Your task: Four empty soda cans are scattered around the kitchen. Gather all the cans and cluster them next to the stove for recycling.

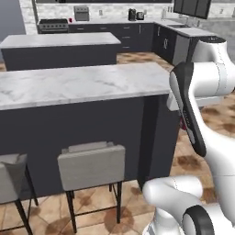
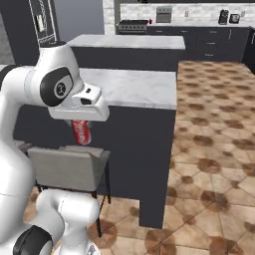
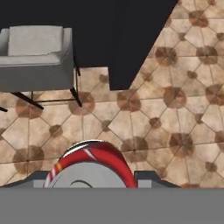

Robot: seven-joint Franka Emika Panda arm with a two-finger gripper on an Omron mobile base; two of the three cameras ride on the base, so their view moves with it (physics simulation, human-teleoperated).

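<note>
red cylindrical soda can (image 2: pixel 81 132) — gripper (image 2: pixel 82 122) clamped round it.

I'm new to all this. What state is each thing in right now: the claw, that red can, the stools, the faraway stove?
gripper: shut on the red soda can, raised above the floor.
red soda can: held, hanging below the hand, roughly upright, off every surface.
grey stool: upright on the tile floor at the island, unoccupied.
stove: far across the kitchen; too small to tell more.

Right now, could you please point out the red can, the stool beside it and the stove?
red can (image 2: pixel 82 132), right base view, its side.
stool (image 2: pixel 67 169), right base view, its backrest.
stove (image 2: pixel 132 26), right base view, its front.
</note>
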